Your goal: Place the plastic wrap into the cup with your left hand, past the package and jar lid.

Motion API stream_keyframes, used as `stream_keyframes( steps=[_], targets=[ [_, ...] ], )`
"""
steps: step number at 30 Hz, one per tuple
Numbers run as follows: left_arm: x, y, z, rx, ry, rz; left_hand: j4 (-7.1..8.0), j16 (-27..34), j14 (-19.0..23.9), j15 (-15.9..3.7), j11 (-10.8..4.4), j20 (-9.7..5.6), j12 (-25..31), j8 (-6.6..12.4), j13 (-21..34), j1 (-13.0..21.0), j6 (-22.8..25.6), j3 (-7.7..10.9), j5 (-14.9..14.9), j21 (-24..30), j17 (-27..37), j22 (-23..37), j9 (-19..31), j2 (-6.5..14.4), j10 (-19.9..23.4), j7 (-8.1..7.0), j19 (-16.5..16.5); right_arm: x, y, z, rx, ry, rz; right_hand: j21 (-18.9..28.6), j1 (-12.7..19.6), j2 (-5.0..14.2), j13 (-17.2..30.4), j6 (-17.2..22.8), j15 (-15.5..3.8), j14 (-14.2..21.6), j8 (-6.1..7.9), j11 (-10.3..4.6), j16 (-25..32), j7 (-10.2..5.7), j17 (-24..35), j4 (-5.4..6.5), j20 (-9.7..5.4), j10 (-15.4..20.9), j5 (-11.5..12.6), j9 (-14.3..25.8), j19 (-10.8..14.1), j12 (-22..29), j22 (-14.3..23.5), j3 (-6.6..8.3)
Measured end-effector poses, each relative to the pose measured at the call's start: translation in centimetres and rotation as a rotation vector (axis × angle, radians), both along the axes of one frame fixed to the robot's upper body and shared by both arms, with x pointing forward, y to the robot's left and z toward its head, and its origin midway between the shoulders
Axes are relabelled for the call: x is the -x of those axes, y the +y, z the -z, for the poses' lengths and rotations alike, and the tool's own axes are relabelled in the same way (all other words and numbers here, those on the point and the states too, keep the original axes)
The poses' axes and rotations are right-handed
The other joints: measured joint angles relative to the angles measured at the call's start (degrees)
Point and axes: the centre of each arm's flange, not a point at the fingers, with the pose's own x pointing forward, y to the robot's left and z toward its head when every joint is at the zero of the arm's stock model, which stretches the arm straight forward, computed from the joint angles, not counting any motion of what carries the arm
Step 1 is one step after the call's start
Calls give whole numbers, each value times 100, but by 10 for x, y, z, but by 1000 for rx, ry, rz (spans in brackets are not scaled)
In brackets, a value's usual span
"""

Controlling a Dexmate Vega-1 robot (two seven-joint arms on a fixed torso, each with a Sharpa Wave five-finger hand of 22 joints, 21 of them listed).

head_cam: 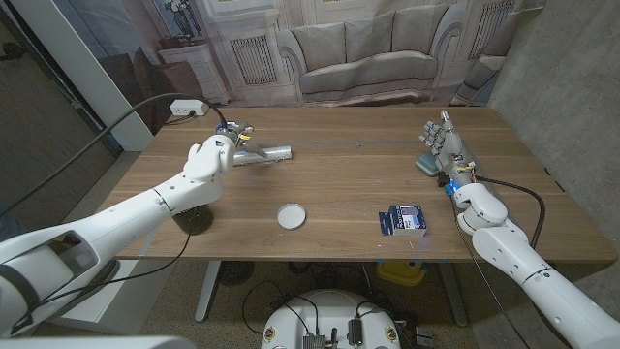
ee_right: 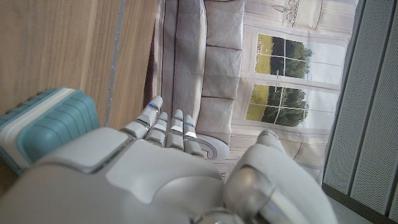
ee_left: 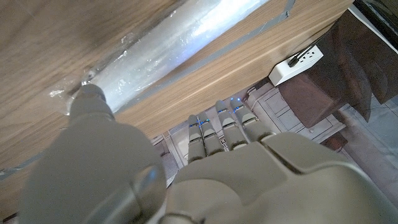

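Left hand reaching for the roll of plastic wrap

The left hand (head_cam: 215, 155) sat at the near end of the plastic wrap (head_cam: 266, 154) lying on the counter (head_cam: 339, 179); whether its fingers (ee_left: 224, 127) gripped it, I cannot tell. Best to clamp firmly, lift high, and clear the lid (head_cam: 291, 215) and package (head_cam: 403, 221) toward the cup (head_cam: 194, 219).

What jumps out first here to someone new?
The left hand at the table's far left, its thumb touching the end of the shiny plastic wrap roll. Nearer the front edge lie a white jar lid and a blue package; the right hand stands beside a teal object.
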Motion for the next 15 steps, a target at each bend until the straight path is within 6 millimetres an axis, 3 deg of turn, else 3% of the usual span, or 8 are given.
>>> stream_keyframes(
  steps=[15],
  targets=[
    [-10, 0, -4, 6, 58, -9, -24, 0, 122, 0, -33, -8, 0, -1, 0, 69, 121, -24, 0, 47, -1, 0, 0, 23, 115, -2, 136, 0, 2, 1, -4, 1, 2, -38, -23, 23, 0, 0, 0, 0, 0, 2, 0, 0, 0, 0, 21, 2, 0, 0, 21, 0, 20, 0]
  ],
)
